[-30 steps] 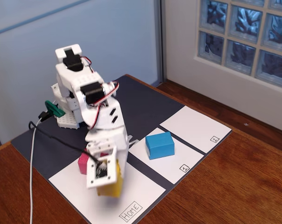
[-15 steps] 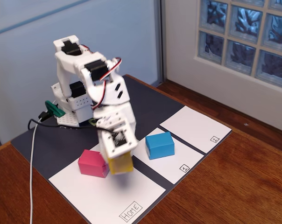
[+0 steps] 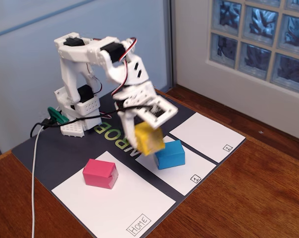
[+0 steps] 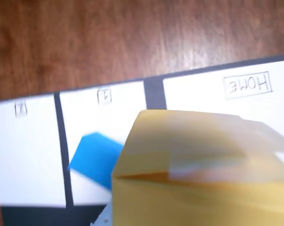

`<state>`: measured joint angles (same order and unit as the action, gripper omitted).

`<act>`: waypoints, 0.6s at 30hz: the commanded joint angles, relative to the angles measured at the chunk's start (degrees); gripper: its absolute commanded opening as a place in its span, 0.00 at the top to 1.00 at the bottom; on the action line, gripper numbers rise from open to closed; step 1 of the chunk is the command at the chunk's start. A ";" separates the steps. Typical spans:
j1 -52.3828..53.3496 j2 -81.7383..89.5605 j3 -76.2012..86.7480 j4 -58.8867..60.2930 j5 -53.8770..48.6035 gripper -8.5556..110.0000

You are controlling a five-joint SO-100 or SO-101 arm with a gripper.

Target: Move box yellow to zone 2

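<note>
One pink block (image 3: 100, 173) only in fixed view, none at wrist

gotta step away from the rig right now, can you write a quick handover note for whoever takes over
Gripper: jaws shut on the yellow box, held in the air above the blue box.
Blue box sits on the panel marked 1. Pink box sits on the Home panel.
Zone 2 has nothing on it.
Done: yellow box picked up and carried off Home.
Left: carry it past the blue box to zone 2, lower it, open the jaws, back away.
</note>
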<state>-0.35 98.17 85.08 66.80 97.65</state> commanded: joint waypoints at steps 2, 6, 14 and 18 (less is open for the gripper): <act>-6.33 7.47 2.02 0.18 -2.02 0.93; -12.66 10.72 3.78 1.85 -4.04 0.93; -24.35 13.18 3.87 5.89 -5.71 0.93; -29.44 12.83 3.87 5.80 -4.57 0.93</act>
<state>-26.98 108.72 89.30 72.42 92.46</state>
